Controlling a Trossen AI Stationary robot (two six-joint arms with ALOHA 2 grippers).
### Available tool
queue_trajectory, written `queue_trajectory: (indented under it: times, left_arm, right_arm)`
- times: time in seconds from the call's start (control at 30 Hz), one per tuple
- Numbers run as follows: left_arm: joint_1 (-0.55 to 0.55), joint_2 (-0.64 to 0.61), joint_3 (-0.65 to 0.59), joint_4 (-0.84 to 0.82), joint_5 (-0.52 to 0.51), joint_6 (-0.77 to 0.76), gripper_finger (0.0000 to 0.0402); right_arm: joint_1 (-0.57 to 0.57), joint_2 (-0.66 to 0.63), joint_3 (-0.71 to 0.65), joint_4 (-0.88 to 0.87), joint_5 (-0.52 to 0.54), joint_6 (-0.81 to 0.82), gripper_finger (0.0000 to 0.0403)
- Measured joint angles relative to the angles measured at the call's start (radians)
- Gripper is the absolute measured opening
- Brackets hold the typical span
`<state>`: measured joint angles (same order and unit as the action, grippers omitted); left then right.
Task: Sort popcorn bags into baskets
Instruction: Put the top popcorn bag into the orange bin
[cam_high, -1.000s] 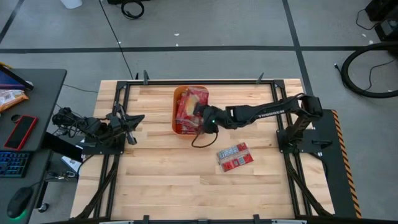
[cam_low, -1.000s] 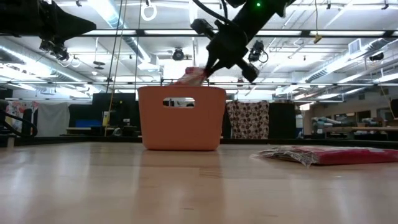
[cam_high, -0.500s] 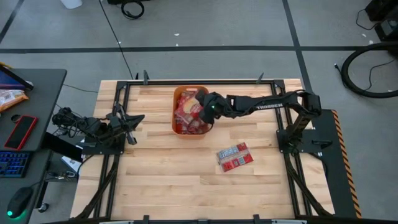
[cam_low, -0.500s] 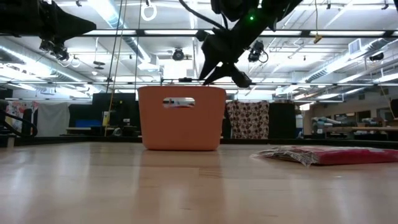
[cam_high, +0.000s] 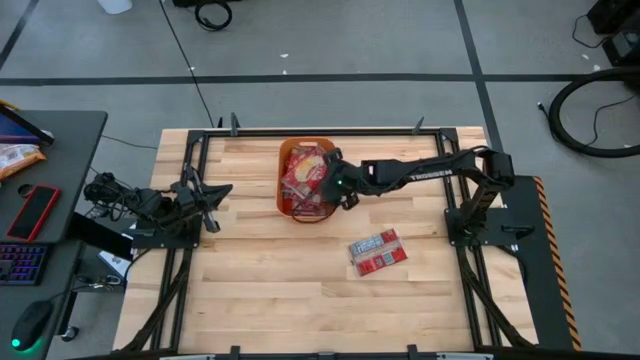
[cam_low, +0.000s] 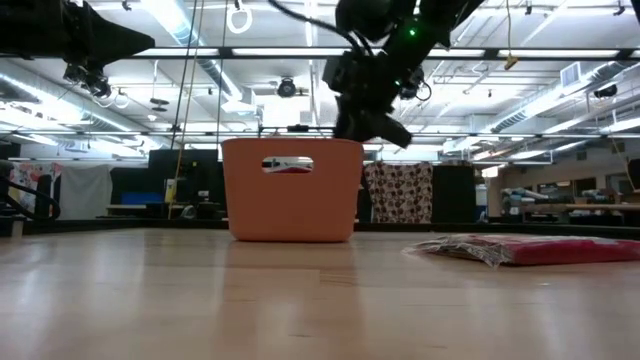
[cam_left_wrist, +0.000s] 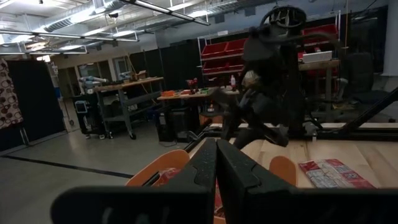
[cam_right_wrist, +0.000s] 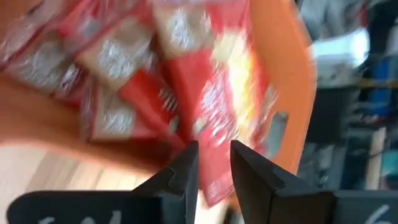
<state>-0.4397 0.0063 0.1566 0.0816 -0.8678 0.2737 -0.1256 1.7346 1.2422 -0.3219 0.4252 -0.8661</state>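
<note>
A pale wooden tabletop (cam_high: 260, 290) in a black frame carries an orange basket (cam_high: 284, 175) toward its far middle, and one popcorn bag (cam_high: 377, 251) lying flat nearer, to the right, well apart.

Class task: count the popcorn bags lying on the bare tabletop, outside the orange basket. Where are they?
1. A single popcorn bag lies flat on the table, nearer the front edge than the orange basket. The other bags are piled inside the basket; any buried ones may be hidden.

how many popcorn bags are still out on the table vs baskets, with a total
popcorn bags on the table outside the basket: 1, lying flat
orange basket: 1, holding more bags that overlap too much to count
total: 2
</note>
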Motion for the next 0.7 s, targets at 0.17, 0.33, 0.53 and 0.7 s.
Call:
queue_trajectory:
  times: [0.17, 0.33, 0.53, 0.7]
  left_arm:
    - [0.0, 0.0, 0.0, -0.001, 0.0, 0.0, 0.0013]
    - [0.0, 0.0, 0.0, 0.001, 0.0, 0.0, 0.0013]
    - [0.0, 0.0, 0.0, -0.002, 0.0, 0.0, 0.0013]
    - [0.0, 0.0, 0.0, -0.003, 0.0, 0.0, 0.0013]
  right_arm:
    - [-0.021, 0.02, 0.0, -0.041, -0.01, 0.085, 0.0096]
    - [-0.056, 0.082, 0.0, -0.031, -0.027, 0.04, 0.0096]
    - [-0.082, 0.134, -0.001, 0.059, -0.005, -0.038, 0.0096]
    - [-0.082, 0.136, -0.001, 0.15, 0.029, -0.113, 0.0093]
